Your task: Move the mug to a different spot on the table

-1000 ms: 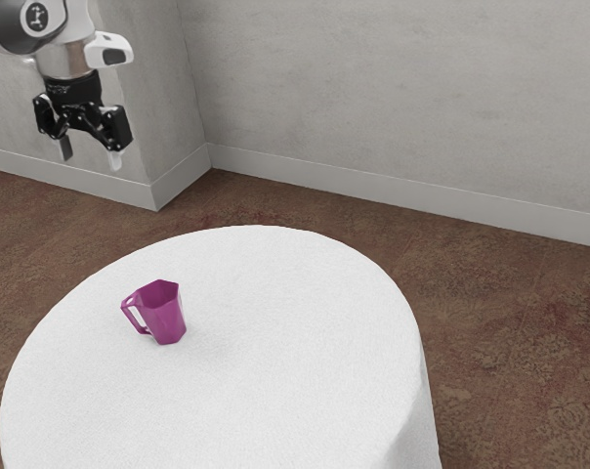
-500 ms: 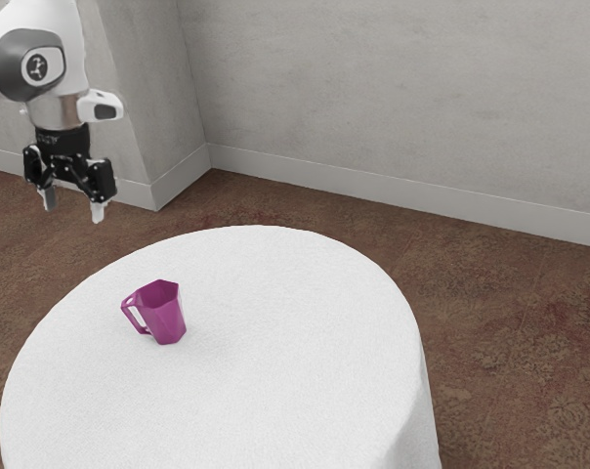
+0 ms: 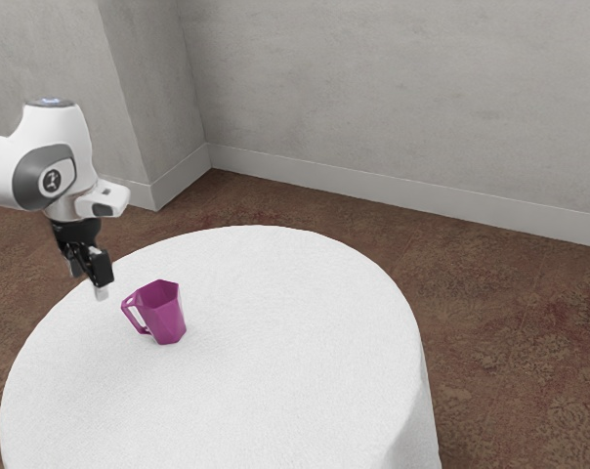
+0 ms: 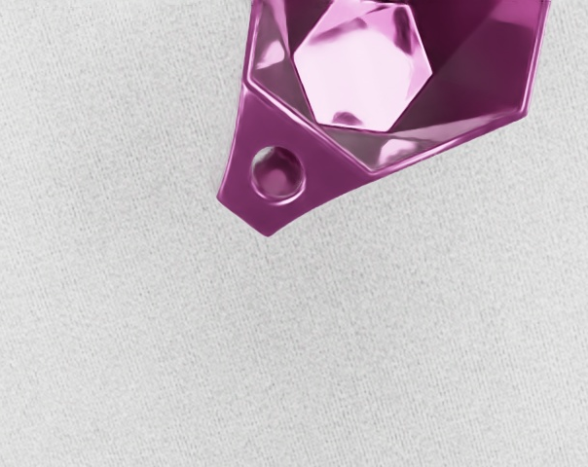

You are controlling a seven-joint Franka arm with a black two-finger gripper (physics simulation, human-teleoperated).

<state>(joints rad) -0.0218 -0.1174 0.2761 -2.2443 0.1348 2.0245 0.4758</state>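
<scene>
The mug (image 3: 158, 311) stood as the one obstacle on the table (image 3: 315, 342); open tabletop lay to the exterior view's right, far and near of it.

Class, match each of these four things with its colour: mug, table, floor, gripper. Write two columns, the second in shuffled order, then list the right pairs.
Things:
1. mug
2. table
3. floor
4. gripper

Colours:
a. brown
b. black
c. magenta
d. white

Pairs: 1-c, 2-d, 3-a, 4-b
</scene>
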